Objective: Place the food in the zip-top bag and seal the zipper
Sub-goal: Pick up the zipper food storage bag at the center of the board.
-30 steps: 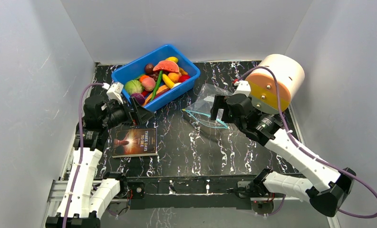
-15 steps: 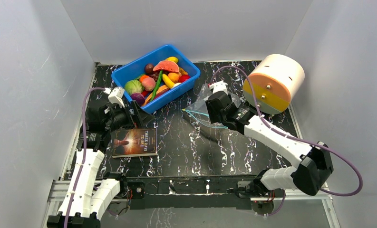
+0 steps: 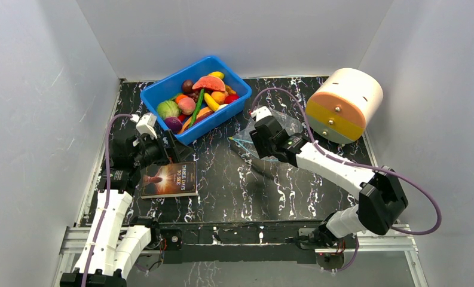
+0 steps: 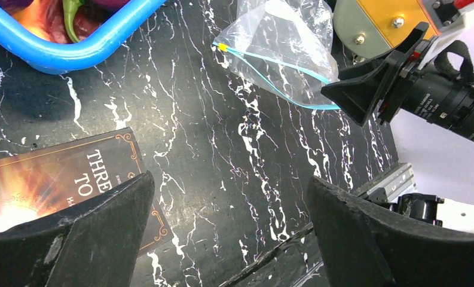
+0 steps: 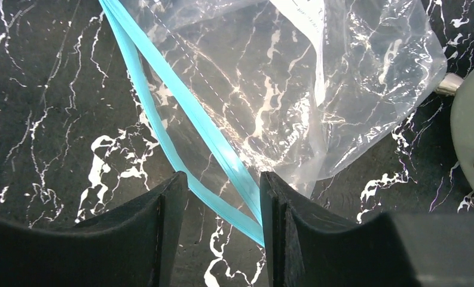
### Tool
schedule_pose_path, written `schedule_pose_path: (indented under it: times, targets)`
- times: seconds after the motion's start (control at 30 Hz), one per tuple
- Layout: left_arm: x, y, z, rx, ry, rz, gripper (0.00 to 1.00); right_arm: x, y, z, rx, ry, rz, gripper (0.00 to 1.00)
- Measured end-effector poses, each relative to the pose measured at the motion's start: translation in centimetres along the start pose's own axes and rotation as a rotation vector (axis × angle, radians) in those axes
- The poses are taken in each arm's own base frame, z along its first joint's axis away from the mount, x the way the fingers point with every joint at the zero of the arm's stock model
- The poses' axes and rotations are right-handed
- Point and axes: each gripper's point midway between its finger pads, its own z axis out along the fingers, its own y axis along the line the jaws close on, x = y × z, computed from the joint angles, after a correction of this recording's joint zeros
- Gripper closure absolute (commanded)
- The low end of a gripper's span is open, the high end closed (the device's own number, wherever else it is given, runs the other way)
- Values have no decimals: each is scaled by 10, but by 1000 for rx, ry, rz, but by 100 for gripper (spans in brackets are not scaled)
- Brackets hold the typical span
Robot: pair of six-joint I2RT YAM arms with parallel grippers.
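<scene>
Clear crinkly plastic, the small zip-top bag (image 3: 285, 122) lies flat on the black, white-veined marble-pattern table (image 3: 234, 185). It sits right of centre, between the blue plastic bin (image 3: 217, 121) and the cream-and-orange drum (image 3: 345, 104) that lies on its side. The bag's thin blue-green zipper (image 4: 276, 64) marks its mouth edge. In the top view the strip runs slantwise from the far left to the near right. The mouth therefore faces the arms' bases, and the closed bottom points toward the drum. The two strips of the mouth stand a little apart.

The right gripper (image 5: 222, 179) is down over that edge with one finger on each side of the strip. Its jaws are drawn in but not clamped, and table shows between them. The left gripper (image 4: 228, 182) hangs wide open and holds nothing, above the table by the corner of a dark paperback book (image 3: 168, 178). The colourful toy food (image 3: 198, 98) is heaped in the bin.
</scene>
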Motion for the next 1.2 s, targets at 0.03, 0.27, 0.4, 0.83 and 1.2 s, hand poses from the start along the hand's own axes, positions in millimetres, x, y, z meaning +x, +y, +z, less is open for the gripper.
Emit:
schedule_pose_path:
  times: [0.03, 0.27, 0.4, 0.83, 1.2]
  targets:
    - [0, 1, 0, -5, -1, 0, 2, 3, 1, 3, 0, 8, -7, 55]
    - [4, 4, -2, -24, 12, -16, 2, 21, 3, 26, 19, 80, -57, 61]
    - [5, 11, -3, -73, 10, -35, 2, 30, 1, 34, 44, 112, -81, 81]
    - [22, 38, -1, -225, 89, -149, 2, 15, -1, 21, 41, 67, -41, 100]
    - [19, 27, -4, -181, 72, -157, 2, -24, 37, -26, -208, -44, 200, 100]
